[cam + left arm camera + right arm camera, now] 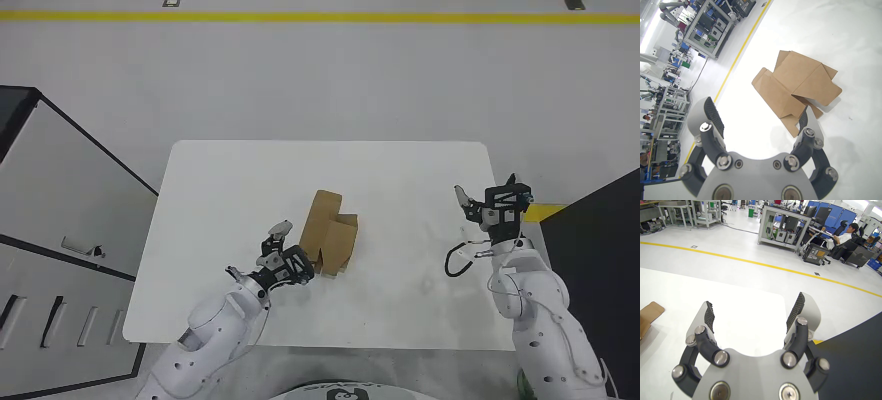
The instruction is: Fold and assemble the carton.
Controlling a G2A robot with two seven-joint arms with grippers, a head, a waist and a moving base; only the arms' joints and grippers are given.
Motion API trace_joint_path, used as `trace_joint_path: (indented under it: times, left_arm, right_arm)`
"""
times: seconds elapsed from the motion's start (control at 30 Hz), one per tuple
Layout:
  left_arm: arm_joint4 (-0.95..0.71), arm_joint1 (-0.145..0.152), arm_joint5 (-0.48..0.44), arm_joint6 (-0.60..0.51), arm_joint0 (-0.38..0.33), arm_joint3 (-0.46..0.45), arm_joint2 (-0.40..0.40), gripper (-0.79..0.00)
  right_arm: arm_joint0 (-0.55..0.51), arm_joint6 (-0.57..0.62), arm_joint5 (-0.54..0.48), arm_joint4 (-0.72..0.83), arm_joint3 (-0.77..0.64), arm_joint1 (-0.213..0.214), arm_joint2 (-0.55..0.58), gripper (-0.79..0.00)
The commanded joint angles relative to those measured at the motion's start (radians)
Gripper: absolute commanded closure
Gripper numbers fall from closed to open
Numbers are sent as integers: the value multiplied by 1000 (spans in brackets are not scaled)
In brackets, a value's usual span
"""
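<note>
the middle of the counter point(400, 180) is occupied by a half-folded cardboard carton point(330, 232), whose raised flaps stand in the way of any low pass across the centre. bare surface is seen behind it, and a wide bare stretch lies between it and the right tool point(490, 195), held spread near the right edge. the left tool point(292, 250) is spread just beside the carton's near corner, one finger close against a flap. the counter is flanked by a dark panel point(600, 230) on the right and a grey cabinet point(50, 200) on the left.

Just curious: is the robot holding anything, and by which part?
Nothing is held. The left gripper stands open beside the brown cardboard carton; the right gripper is open, apart.
</note>
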Motion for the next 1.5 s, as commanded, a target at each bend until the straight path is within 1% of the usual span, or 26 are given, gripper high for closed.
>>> trace_joint_path:
  times: [0.0,0.07,0.23,0.53,0.77,1.0,1.17,1.43,1.47]
  left_arm:
    - [15,1,-5,1,-1,3,4,-785]
    - [87,2,-7,-11,-5,16,26,-785]
    - [109,-11,15,-77,-16,47,95,-785]
    - [120,-12,27,-86,-21,54,100,-785]
    - [131,-29,120,-161,-50,109,145,-785]
    - [131,-29,119,-158,-51,111,147,-785]
    - [101,-37,137,-131,-66,139,167,-785]
    - [94,-49,165,-127,-94,179,195,-785]
    - [93,-50,171,-128,-96,182,195,-773]
  right_arm:
    - [0,0,0,0,0,0,0,-785]
    - [0,0,0,0,0,0,0,-785]
    - [0,0,0,0,0,0,0,-785]
    - [0,0,0,0,0,0,0,-785]
    - [0,0,0,0,0,0,0,-785]
    - [0,0,0,0,0,0,0,-785]
    - [0,0,0,0,0,0,0,-785]
    - [0,0,0,0,0,0,0,-785]
    - [0,0,0,0,0,0,0,-785]
